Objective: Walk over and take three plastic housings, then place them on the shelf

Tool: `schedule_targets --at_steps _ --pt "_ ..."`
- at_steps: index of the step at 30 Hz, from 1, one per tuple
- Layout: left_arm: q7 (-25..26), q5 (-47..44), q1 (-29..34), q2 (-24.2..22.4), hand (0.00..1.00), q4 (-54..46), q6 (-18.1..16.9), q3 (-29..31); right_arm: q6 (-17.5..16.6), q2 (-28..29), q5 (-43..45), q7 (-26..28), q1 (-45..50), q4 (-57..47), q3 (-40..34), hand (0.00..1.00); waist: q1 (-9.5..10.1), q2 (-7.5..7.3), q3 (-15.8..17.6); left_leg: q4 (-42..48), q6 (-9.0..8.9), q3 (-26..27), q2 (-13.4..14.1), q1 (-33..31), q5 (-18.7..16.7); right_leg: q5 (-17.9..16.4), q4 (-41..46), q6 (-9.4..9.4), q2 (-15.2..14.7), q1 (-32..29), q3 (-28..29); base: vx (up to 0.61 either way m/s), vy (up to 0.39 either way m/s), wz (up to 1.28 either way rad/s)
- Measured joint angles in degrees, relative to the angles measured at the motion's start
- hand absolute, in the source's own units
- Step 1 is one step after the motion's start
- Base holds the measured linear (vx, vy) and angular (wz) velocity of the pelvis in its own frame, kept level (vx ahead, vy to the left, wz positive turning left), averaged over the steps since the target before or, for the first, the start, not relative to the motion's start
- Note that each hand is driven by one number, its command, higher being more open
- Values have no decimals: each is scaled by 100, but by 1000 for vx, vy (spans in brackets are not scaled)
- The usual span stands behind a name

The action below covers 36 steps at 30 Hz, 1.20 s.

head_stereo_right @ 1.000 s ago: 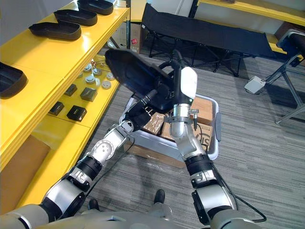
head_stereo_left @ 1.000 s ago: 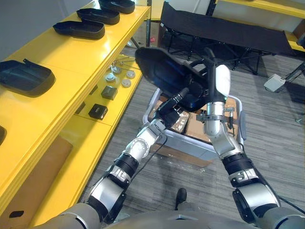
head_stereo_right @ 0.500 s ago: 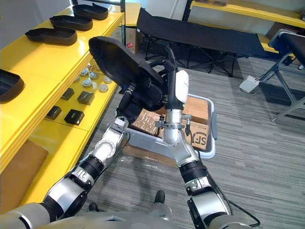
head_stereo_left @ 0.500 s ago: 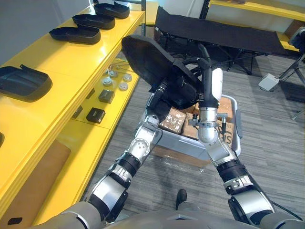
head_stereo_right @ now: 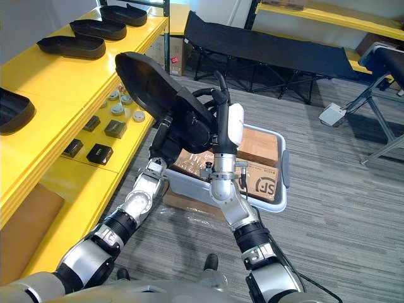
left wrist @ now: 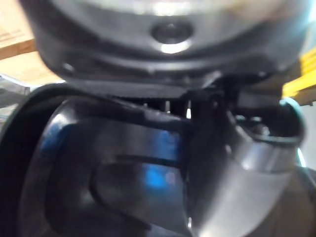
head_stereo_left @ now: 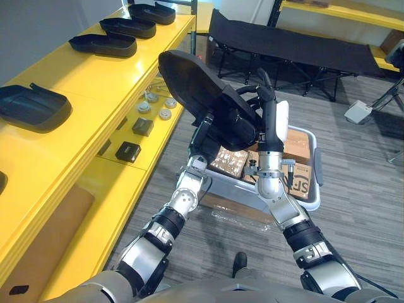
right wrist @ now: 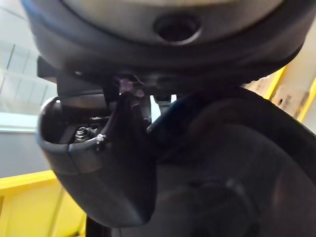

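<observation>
A large black plastic housing (head_stereo_left: 192,79) is held up on edge over the white bin, its glossy surface (left wrist: 123,168) close in the left wrist view. My right hand (head_stereo_left: 270,129), its back in a white cover, stands upright at the housing's right side with its fingers hooked over the top edge and its thumb (right wrist: 113,163) against it. My left hand (head_stereo_left: 203,134) reaches up from below and lies against the housing's underside. Several more black housings (head_stereo_left: 104,43) lie in a row on the yellow shelf (head_stereo_left: 88,85) to the left.
Below the hands stands a white bin (head_stereo_left: 310,201) with cardboard boxes in it. The shelf's lower level carries small black boxes (head_stereo_left: 128,150) and round white parts (head_stereo_left: 165,113). A black folding cot (head_stereo_left: 297,45) stands at the back, on grey carpet.
My left hand has come up from below and now lies against the housing. The housing has swung a little toward the shelf and stands steeper. The view has shifted slightly.
</observation>
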Motion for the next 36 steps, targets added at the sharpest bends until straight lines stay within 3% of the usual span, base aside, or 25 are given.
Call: schedule_targets --at_steps 4,8,12,16,24,29,33,36 --pt "12 472 102 -4 0 -139 -147 96 32 33 102 59 279 16 58 100 7 -59 -39 0 0 1 1 1 -2 -2 0 -1 0 0 -1 0 0 0" --pt "81 1093 197 -3 0 -832 -330 346 213 158 874 192 626 63 55 100 51 -71 -45 3 0 4 2 2 -2 -2 -1 -2 1 -2 -1 0 0 0" --pt "582 2121 199 -7 0 -1362 -435 467 434 421 1402 330 653 -264 27 100 48 -71 -45 6 1 11 2 11 -3 -6 -32 -8 2 -5 2 0 0 0" --pt "1554 3539 305 -14 0 -1414 -589 921 678 433 1629 421 685 -823 -155 100 15 -66 -49 5 0 33 6 37 -8 -36 -33 -47 13 -18 0 -7 -2 -3" --pt "4769 7152 1302 25 0 -1418 -598 2496 1059 435 1932 406 1649 -1757 -784 100 -16 19 -97 5 -10 93 8 78 -82 -50 -2 -66 19 0 -7 0 0 -3" --pt "5860 8123 1683 79 0 -1780 -607 3057 1270 518 2270 441 2411 -1763 -955 100 13 119 -153 58 -7 98 6 62 -155 -55 -4 -67 12 9 -34 0 0 0" --pt "5936 8251 1772 79 0 -1892 -885 3113 1275 685 2579 731 2655 -1764 -1073 100 -12 206 -204 196 -10 79 8 -25 -241 -68 -5 -76 -7 -7 -58 0 0 0" --pt "5387 8055 1956 35 0 -2261 -1073 3053 1267 678 2951 1239 2729 -1763 -1084 100 -28 265 -238 204 -10 73 13 -59 -244 -107 -33 -122 -7 -28 -71 0 0 0"
